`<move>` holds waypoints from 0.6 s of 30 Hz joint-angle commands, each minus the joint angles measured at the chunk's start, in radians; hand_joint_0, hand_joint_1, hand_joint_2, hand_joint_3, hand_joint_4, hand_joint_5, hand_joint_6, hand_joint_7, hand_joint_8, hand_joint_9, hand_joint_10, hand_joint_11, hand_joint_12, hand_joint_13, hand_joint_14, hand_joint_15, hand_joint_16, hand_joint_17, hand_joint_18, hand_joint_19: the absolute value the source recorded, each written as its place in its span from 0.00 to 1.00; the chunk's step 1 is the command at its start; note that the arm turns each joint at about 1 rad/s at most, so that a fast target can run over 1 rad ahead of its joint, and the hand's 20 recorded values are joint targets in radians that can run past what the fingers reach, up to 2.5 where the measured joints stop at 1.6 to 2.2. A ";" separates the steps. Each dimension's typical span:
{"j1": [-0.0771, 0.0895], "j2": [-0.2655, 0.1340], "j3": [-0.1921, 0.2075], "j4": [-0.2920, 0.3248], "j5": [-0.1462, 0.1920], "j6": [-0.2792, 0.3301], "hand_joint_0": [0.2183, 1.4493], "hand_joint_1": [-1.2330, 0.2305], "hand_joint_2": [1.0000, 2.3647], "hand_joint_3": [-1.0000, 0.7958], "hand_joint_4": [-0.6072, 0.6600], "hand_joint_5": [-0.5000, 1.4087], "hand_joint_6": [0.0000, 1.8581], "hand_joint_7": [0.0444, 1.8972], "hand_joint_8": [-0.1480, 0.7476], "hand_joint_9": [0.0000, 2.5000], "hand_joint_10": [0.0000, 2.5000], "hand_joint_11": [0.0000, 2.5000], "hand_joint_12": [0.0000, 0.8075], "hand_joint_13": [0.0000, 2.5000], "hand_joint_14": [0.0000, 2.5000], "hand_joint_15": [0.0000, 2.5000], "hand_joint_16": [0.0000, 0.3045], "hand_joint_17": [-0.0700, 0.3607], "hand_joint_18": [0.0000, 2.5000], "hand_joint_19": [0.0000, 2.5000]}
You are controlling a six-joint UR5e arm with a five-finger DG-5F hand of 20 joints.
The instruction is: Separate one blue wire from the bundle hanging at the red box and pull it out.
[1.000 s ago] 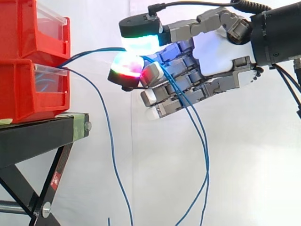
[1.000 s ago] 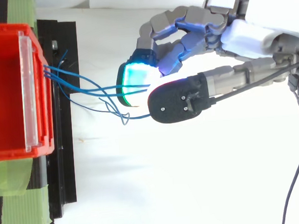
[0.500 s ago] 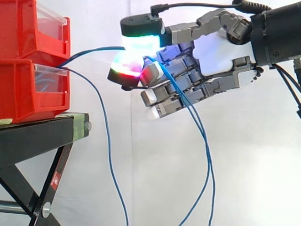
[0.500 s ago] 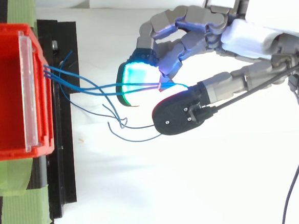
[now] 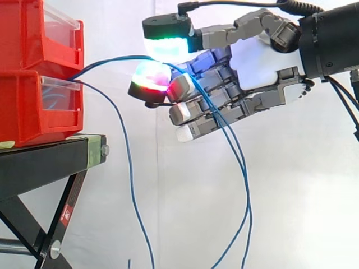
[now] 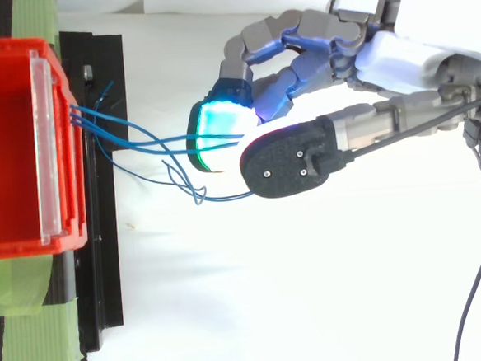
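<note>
Blue wire (image 5: 115, 58): it leaves the gap between the stacked red bins (image 5: 33, 106), arcs up and to the right, and passes between two glowing pads (image 5: 167, 49) at the hand's tips. From there it drapes over the curled fingers and hangs below them.
Bundle (image 6: 114, 138): several blue strands fan out from the bin front toward the hand. At least two reach the pads, and one forms a low loop (image 6: 193, 188) that runs in under the upper fingertip. A loose strand (image 5: 128, 168) hangs by the stand, well apart from the hand.
Hand (image 5: 252, 61): the fingers are curled. The upper and lower pads are drawn to a narrow slit with the wire in it (a light pinch, I judge, not a firm clamp).
Risk, doubles: two strands hang down past the fingers, so a pull from here may bring out a pair, not one wire.
Risk, slip: with so slight a hold, the thin wire could slide through the pads as the arm draws back.
Risk, snag: the loop crosses its neighbours and could tighten into a tangle under tension.
Risk, bins: if a strand catches inside, the pull goes into the bins, which sit at the edge of the black stand (image 5: 45, 159).
</note>
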State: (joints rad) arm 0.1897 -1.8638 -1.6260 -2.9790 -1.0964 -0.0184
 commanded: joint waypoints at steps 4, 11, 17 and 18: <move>0.000 0.000 0.000 0.000 0.001 0.000 0.31 0.39 0.02 0.43 0.65 0.14 0.47 0.61 0.55 0.22 0.01 0.58 0.44 0.27 0.00 0.66 0.14 0.38 0.18 0.28; -0.001 0.002 0.000 0.000 0.001 0.000 0.27 0.46 0.01 0.41 0.67 0.14 0.46 0.63 0.56 0.22 0.01 0.57 0.45 0.26 0.00 0.66 0.15 0.40 0.18 0.28; 0.000 0.000 0.000 -0.002 0.001 0.000 0.27 0.46 0.01 0.39 0.67 0.14 0.46 0.63 0.57 0.22 0.01 0.57 0.45 0.26 0.00 0.65 0.15 0.41 0.17 0.28; 0.000 0.000 0.000 -0.002 0.001 0.000 0.27 0.45 0.01 0.39 0.67 0.14 0.46 0.62 0.57 0.22 0.01 0.58 0.46 0.26 0.00 0.65 0.15 0.40 0.17 0.29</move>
State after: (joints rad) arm 0.1894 -1.8637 -1.6260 -2.9802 -1.0954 -0.0181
